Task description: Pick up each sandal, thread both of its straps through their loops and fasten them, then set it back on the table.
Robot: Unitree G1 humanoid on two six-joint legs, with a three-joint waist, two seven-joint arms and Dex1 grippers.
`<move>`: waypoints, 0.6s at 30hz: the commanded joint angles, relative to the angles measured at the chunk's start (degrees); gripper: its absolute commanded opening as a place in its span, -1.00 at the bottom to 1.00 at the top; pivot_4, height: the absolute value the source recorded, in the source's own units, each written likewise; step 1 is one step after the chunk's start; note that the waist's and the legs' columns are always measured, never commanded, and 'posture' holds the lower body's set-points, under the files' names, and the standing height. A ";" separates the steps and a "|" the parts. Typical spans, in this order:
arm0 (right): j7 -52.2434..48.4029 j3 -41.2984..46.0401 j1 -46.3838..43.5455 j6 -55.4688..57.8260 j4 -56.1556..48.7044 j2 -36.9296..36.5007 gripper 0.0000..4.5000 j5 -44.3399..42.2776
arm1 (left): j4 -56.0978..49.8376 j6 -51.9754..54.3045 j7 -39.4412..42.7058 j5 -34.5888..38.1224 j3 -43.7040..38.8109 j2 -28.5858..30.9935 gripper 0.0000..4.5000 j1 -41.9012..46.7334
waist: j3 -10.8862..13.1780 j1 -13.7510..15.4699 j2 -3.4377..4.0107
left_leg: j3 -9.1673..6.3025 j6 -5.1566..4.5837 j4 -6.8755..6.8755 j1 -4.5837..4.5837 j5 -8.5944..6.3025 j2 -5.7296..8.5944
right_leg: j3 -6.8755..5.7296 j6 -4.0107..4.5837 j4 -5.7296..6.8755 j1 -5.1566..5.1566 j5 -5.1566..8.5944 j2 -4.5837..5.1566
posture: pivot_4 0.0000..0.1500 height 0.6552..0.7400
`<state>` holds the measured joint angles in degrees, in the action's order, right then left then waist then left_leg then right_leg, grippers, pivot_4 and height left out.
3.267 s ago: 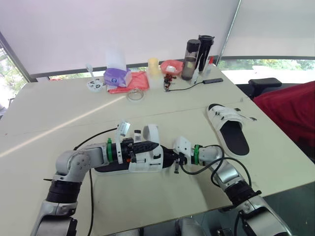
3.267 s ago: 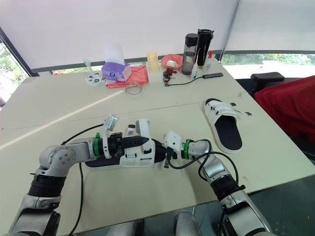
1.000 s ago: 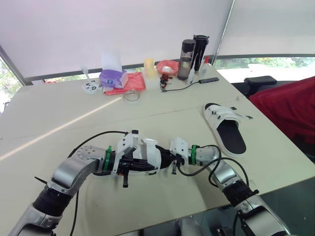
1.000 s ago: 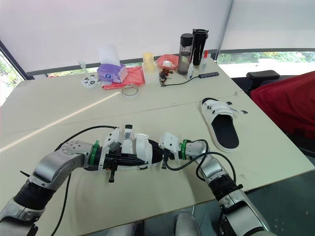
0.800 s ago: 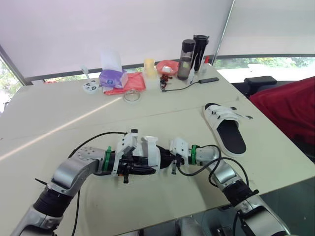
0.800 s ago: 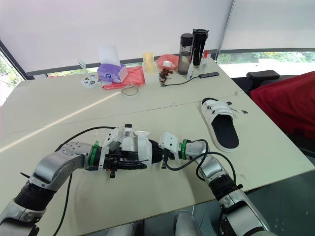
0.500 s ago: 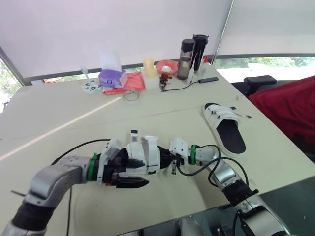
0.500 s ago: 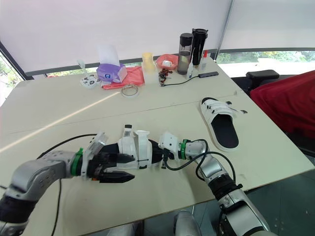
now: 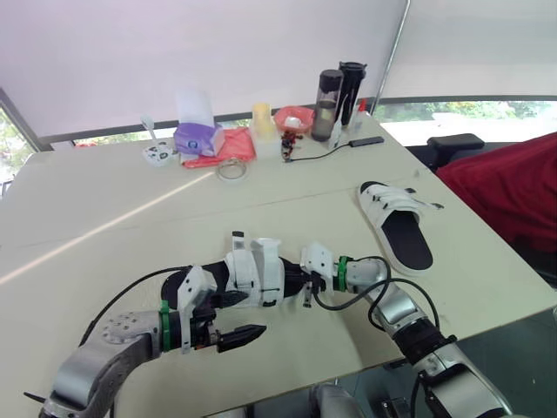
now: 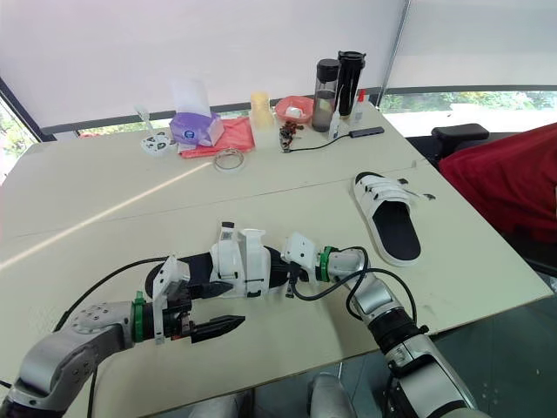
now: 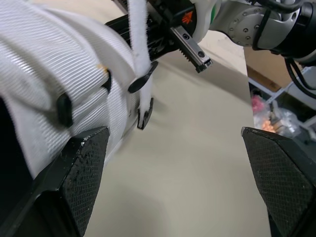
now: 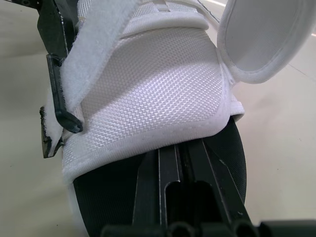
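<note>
White sandal [image 9: 257, 277] lies on the table [image 9: 104, 200]; right gripper's shut fingers are tucked under the strap at its toe end; left gripper [image 9: 248, 315] hovers beside it, jaws apart.

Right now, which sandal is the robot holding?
The near sandal, held in place at one end by the right gripper; the other sandal lies untouched farther right.

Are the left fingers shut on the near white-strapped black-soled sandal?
No, the left gripper has its fingers wide apart beside the near white-strapped black-soled sandal.
</note>
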<state>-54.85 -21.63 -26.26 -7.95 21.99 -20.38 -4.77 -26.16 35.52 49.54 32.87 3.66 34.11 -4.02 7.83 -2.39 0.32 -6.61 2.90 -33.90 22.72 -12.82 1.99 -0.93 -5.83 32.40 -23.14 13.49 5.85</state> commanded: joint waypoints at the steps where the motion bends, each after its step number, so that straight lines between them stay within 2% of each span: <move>1: -0.56 -4.63 3.71 4.13 9.51 -0.94 -0.98 6.69 | 1.36 -1.08 -0.31 -0.98 1.00 -0.75 0.98 1.52 | -0.01 -0.06 -0.01 | 0.03 0.00 -0.01 -0.02 0.00 0.00 | -0.01 0.00 0.00 0.01 0.00 0.00 | 1.00 1.00; 13: -0.08 -4.39 4.17 4.21 9.04 -1.16 -0.98 6.74 | 5.63 4.73 3.16 0.60 4.65 0.29 0.98 7.61 | -0.16 -0.05 -0.06 | 0.08 0.00 -0.08 -0.07 0.00 0.00 | -0.28 0.00 -0.15 0.13 0.00 0.00 | 1.00 1.00; 18: 0.40 -4.34 4.33 4.19 8.93 -1.20 -0.98 6.68 | 7.07 5.88 3.58 0.59 6.16 -0.82 0.98 9.99 | -0.48 -0.07 0.33 | -0.04 -0.07 -0.17 0.08 -0.04 -0.05 | -0.80 -0.01 -0.64 0.38 0.00 0.01 | 1.00 1.00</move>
<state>-54.61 -21.51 -26.12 -7.95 22.46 -21.17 -4.71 -20.20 40.74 53.80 33.93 7.82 34.30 5.04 7.35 -2.46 0.65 -6.67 2.79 -34.06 22.88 -12.89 1.93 -1.76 -5.84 31.63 -22.72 13.49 5.85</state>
